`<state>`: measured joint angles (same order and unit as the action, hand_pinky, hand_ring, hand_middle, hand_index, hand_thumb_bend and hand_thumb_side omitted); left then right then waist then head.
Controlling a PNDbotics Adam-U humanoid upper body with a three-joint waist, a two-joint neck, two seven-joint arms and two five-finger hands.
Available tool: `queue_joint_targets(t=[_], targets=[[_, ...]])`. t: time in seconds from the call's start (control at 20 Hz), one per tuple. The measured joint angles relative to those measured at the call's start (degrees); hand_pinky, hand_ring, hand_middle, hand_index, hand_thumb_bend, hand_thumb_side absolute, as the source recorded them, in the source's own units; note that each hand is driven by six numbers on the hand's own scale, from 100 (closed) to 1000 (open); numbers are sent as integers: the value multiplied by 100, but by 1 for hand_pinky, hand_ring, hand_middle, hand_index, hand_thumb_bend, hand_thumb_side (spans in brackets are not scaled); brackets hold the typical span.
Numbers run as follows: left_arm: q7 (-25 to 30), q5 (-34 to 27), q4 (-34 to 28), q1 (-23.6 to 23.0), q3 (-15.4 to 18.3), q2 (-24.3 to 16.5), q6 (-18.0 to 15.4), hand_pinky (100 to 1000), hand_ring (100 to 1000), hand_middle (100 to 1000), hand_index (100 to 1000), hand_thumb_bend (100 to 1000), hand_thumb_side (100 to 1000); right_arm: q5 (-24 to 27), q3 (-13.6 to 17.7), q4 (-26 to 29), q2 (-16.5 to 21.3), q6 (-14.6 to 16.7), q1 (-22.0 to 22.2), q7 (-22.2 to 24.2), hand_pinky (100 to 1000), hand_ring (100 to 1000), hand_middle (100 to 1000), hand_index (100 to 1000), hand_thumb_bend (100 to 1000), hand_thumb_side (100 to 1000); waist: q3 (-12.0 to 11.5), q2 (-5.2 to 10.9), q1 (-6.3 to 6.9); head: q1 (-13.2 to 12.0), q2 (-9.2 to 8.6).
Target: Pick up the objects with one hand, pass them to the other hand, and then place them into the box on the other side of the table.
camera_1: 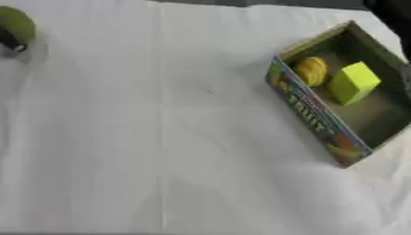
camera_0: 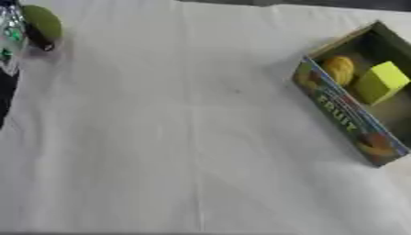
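Left eye view: my left hand (camera_0: pixel 24 32) sits in the upper left corner, dark fingers curled against a green round fruit (camera_0: pixel 40 20) — it looks held, just above the white-clothed surface (camera_0: pixel 176 137). At the right edge lies the open box (camera_0: pixel 345 114), printed FRUIT on its near wall, holding a yellow block (camera_0: pixel 380 81) beside an orange-yellow ribbed fruit (camera_0: pixel 340 69).

Right eye view: something dark fills the top right corner — whether it is my right hand, and its fingers, I cannot tell.
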<state>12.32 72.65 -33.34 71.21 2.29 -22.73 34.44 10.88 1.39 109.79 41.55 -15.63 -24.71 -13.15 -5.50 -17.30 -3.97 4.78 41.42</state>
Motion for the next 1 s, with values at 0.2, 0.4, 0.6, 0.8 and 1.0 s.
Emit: queue_joint_targets(t=[0.2, 0.4, 0.6, 0.8, 1.0], targets=[[-8, 58, -21, -4, 4, 1, 57, 601, 645, 602, 756, 161, 100, 1, 0, -4, 0, -5, 17, 2, 918, 689, 647, 880, 100, 570, -6, 0, 0, 1, -2], [-281, 47, -227, -58, 61, 69, 190, 497, 549, 509, 675, 100, 100, 4, -1, -35, -10, -18, 55, 16, 920, 690, 647, 879, 100, 577, 0, -8, 0, 2, -28], [-692, -71, -401, -101, 90, 127, 262, 445, 499, 458, 585, 100, 107, 5, -2, -41, -42, -27, 56, 38, 922, 692, 649, 880, 100, 583, 12, -33, 0, 9, -31], [-1123, -311, -454, -113, 61, 148, 182, 426, 475, 430, 535, 100, 100, 6, -2, -80, -43, -25, 57, 59, 923, 692, 648, 879, 100, 589, -17, -34, 0, 102, -25], [-1462, -507, -493, -113, -128, 145, -59, 426, 467, 415, 516, 100, 100, 17, -2, -137, -43, -23, 62, 82, 924, 692, 657, 880, 100, 592, -85, -31, 0, 261, -16]])
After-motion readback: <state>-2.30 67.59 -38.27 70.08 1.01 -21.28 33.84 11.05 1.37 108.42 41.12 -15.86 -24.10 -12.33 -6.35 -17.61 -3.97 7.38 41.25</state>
